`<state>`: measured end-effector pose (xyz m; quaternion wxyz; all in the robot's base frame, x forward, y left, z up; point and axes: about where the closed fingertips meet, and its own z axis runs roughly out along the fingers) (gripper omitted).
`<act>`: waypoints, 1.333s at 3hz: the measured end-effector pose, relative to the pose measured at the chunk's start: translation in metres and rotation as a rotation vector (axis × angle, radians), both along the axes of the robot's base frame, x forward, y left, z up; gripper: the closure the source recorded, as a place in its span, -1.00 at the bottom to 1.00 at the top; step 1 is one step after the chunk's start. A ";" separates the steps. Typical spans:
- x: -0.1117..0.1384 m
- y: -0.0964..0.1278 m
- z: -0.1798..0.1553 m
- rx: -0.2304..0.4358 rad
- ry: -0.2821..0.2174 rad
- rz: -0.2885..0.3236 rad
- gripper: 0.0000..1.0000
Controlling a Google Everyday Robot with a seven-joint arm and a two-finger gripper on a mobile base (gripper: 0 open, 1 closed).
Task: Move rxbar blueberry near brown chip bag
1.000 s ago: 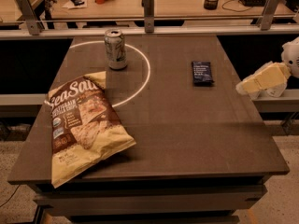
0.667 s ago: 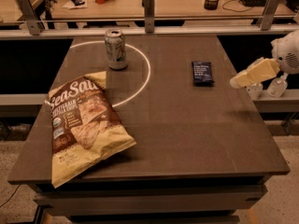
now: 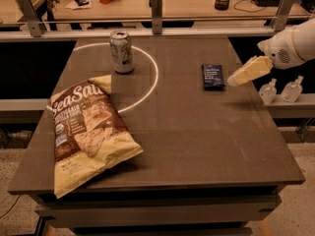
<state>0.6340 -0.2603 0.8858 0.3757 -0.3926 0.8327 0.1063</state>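
Gripper: the pale yellow gripper [image 3: 233,80] on a white arm enters from the right edge of the frame, tip just beside the bar's right edge, above the table.
Pincer state: cannot tell whether spread or closed.
Bar: the small flat dark navy rxbar blueberry [image 3: 213,76] lies flat, upper right of the dark brown table [image 3: 197,141].
Bag: the large crinkly brown chip bag [image 3: 83,132] with pale yellow ends lies lower left, well apart from the bar.
Can: a silver drink can [image 3: 121,51] stands upright, upper left of centre.

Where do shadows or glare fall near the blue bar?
Camera view: warm, dim lighting; no glare on the blue bar; the tool hovers just right of it; the can shows bright highlights; the chip bag throws a soft shadow rightward.
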 end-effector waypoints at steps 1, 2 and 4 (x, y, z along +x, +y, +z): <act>0.014 0.016 -0.009 0.026 0.023 0.062 -1.00; 0.023 0.029 -0.015 0.028 0.039 0.115 -1.00; 0.033 0.050 -0.029 0.002 0.061 0.193 -1.00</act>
